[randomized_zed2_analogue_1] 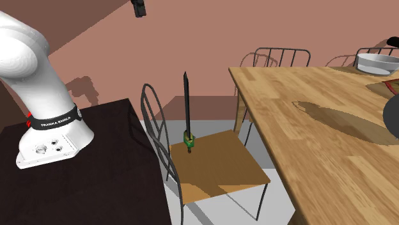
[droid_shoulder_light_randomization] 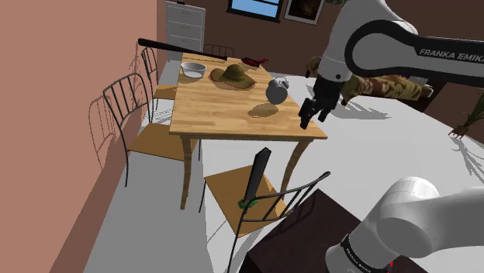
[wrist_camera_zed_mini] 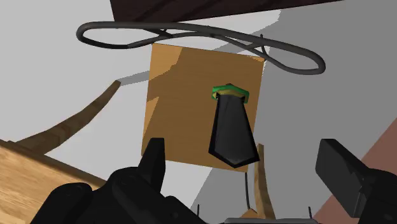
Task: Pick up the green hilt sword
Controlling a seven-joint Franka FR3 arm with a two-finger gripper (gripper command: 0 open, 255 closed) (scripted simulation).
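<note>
See sword (droid_shoulder_light_randomization: 256, 177) standing on end on the wooden seat of a wire-backed chair (droid_shoulder_light_randomization: 229, 192), green hilt down, black blade pointing up. Place chair at the near end of the tabletop (droid_shoulder_light_randomization: 233, 108), between it and the dark stand (droid_shoulder_light_randomization: 295, 233).

Find tool (droid_shoulder_light_randomization: 314, 111) up in the air beside the tabletop's near corner, toward the shoulder view's right, well above the sword and clear of it. Read fingers (wrist_camera_zed_mini: 153, 162) as standing apart, clamped on nothing.

Looking down through the wrist view: blade tip rising toward the tool in the gap between the two fingers, touching neither; green hilt far below on the seat, closer to the chair's back than to its front edge.

From the second exterior view, note blade close to vertical, hilt resting on the rear part of the seat, just beside the backrest loops.

On the tabletop's far end, count a bowl (droid_shoulder_light_randomization: 193, 70) and a hat (droid_shoulder_light_randomization: 235, 77), with a grey jug (droid_shoulder_light_randomization: 277, 91) nearer, all well apart from the sword.
</note>
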